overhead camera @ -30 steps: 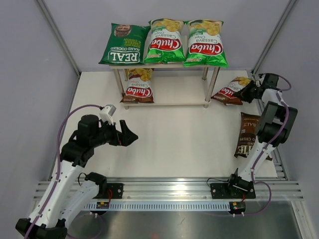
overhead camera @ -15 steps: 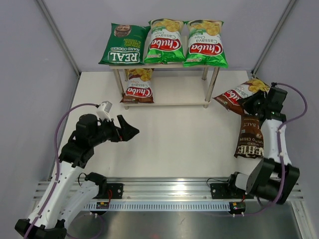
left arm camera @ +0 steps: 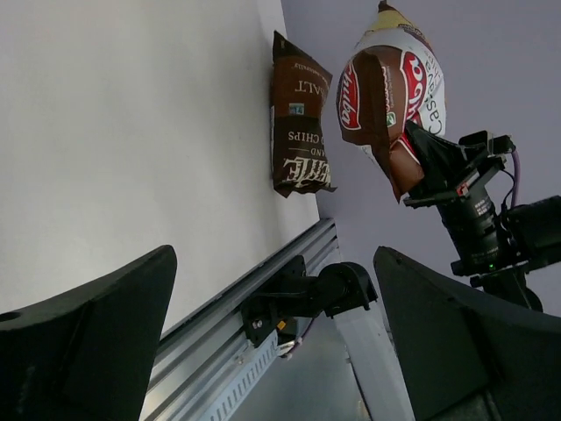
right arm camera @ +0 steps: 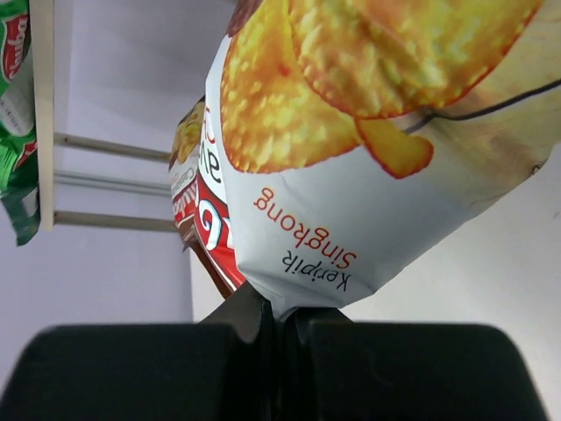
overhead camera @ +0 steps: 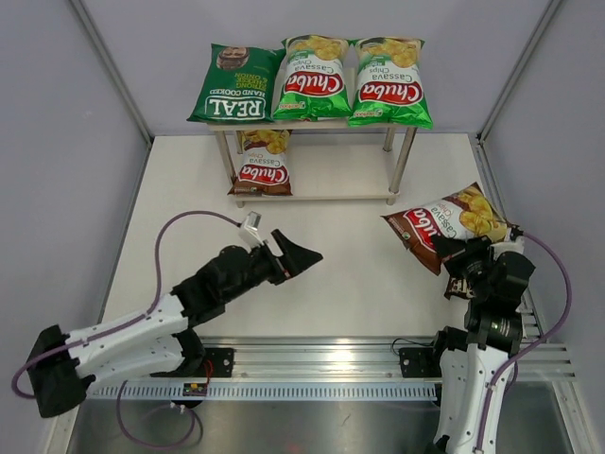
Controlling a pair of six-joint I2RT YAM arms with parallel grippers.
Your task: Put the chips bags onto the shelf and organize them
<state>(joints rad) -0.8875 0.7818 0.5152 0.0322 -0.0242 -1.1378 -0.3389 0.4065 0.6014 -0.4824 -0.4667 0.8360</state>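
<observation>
- Grey walls close in a white table (overhead camera: pixel 359 284); both arm bases sit on a metal rail (overhead camera: pixel 312 364) at its near edge.
- Left arm: stretched low and long from its base, forearm laid out over the table toward the middle, wrist pointing right and slightly away.
- Left gripper (overhead camera: pixel 302 255): jaws spread wide, nothing between them, clear of every bag. In its wrist view the two dark fingers (left arm camera: pixel 88 342) frame the metal rail.
- Right arm: folded up close to its base, wrist raised, gripper aimed left and away.
- Right gripper (overhead camera: pixel 456 252): jaws pinched tight on the long side edge of a brown-red Chuba bag (overhead camera: pixel 442 225). The bag juts out beyond the fingertips, lifted clear of the table, logo close to the grip.
- Dark brown bag (left arm camera: pixel 298 132): flat on the table just below and beside the right gripper, at the right edge; straight across from the left gripper. The right arm mostly hides it from above.
- Shelf (overhead camera: pixel 340 172): well ahead of both grippers, at the far side.
- Top tier, left to right: dark green REAL bag (overhead camera: pixel 232 87), bright green Chuba bag (overhead camera: pixel 312 80), second bright green Chuba bag (overhead camera: pixel 389 83).
- Lower tier: second brown-red Chuba bag (overhead camera: pixel 263 163) at its left end.
</observation>
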